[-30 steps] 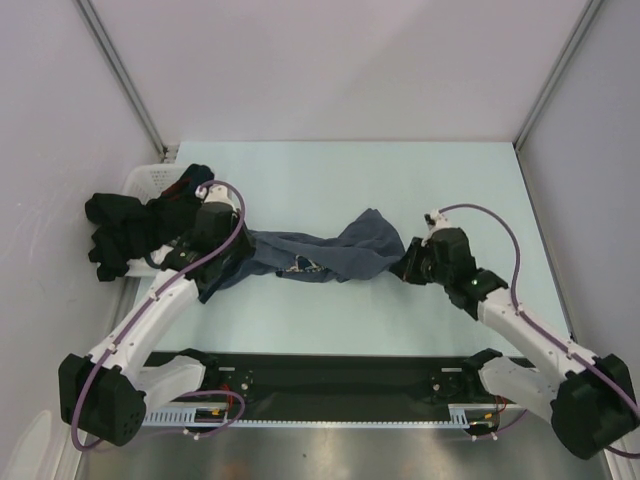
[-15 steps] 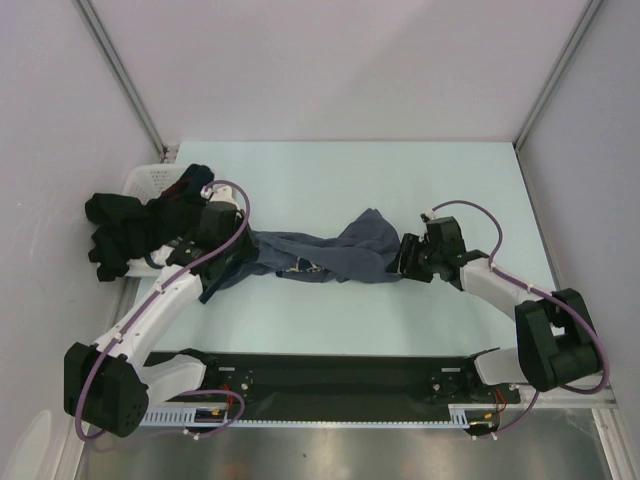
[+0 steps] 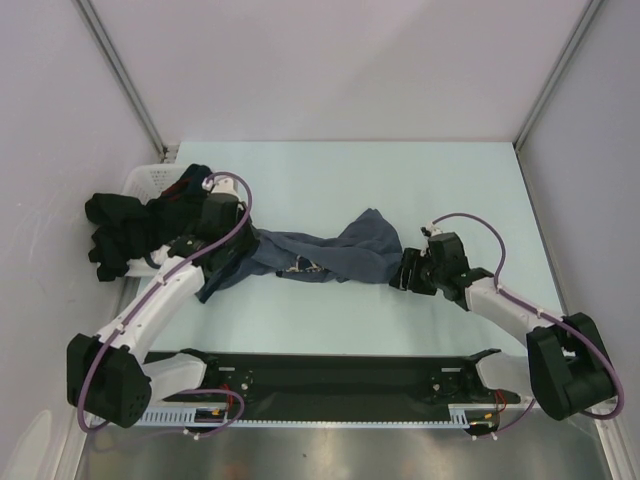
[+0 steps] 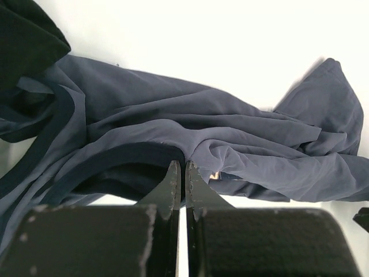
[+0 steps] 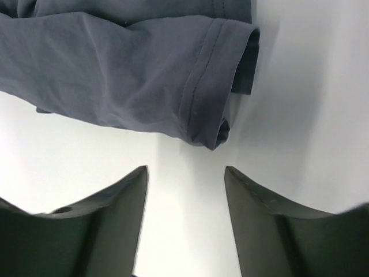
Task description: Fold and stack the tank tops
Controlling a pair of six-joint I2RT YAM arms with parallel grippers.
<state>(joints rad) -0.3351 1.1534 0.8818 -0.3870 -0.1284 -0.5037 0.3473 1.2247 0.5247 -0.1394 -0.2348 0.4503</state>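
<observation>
Since a second ago, the right arm's elbow has drawn in away from the near right corner, and the right gripper [image 3: 403,273] has slid slightly nearer. Its fingers are spread wide and low over the table [image 3: 330,170]. The stitched hem corner of the slate tank top [image 5: 132,75] lies just beyond the tips, untouched. The top stretches leftward in a crumpled band to the left gripper [image 4: 180,170], whose fingers are pressed together on a fold of its dark trim [image 4: 115,158]. Farther left, the black tank top [image 3: 125,232] is heaped over a white basket [image 3: 148,178].
</observation>
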